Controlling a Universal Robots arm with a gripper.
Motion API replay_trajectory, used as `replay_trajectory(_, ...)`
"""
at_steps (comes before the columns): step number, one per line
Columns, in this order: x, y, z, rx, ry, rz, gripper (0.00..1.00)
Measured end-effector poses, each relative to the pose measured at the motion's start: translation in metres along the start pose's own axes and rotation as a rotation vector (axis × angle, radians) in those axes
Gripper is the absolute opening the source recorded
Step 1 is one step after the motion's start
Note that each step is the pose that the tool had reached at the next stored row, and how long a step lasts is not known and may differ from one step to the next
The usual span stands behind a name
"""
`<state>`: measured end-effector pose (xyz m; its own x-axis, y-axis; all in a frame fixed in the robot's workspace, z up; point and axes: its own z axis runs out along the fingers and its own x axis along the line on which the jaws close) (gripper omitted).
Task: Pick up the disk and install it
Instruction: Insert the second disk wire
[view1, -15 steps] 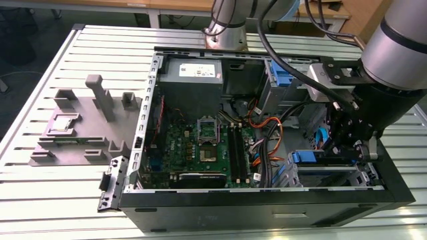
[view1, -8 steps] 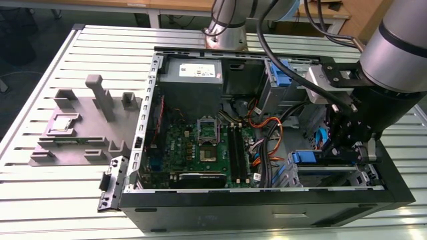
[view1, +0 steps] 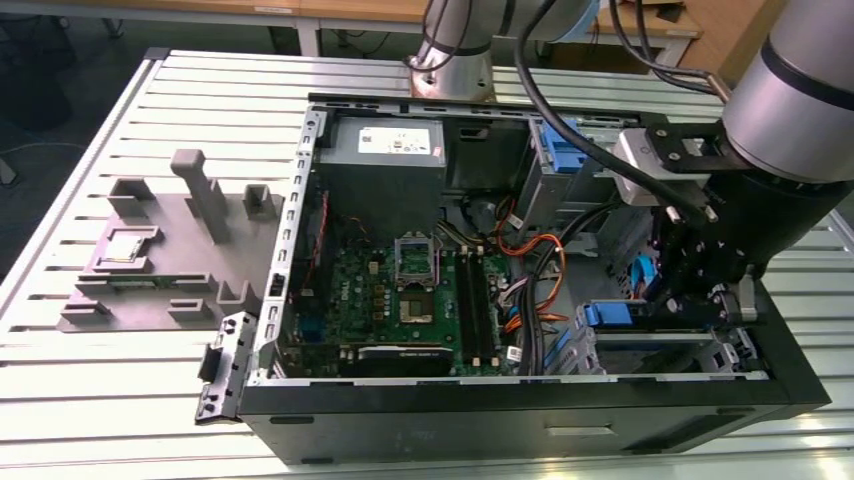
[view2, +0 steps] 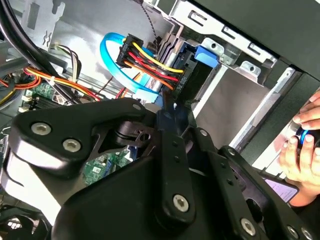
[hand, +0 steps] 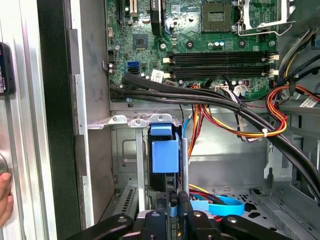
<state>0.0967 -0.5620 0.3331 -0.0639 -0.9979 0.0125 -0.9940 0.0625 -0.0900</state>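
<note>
The arm (view1: 801, 110) was seen reaching steeply down at the exterior view's right, its wrist bent so that the gripper (view1: 701, 290) was pointed downward. In both wrist views, the gripper's black linkages (view2: 170, 200) were seen drawn together toward a narrow tip (hand: 172, 210).

Disk (hand: 164, 156) label hidden; hand (view2: 303, 159) cut off by edge.

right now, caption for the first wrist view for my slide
Gripper poised at the blue-framed disk standing on edge in the drive bay of the open computer case, below the motherboard.
</note>
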Motion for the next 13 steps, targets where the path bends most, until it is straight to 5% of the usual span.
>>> replay_trajectory(9, 0.0002, -0.0016, -0.0178, -0.003, 0.0002, 0.0, 0.24)
replay_trajectory(13, 0.0003, -0.0016, -0.0184, -0.0035, -0.0001, 0.0, 0.15)
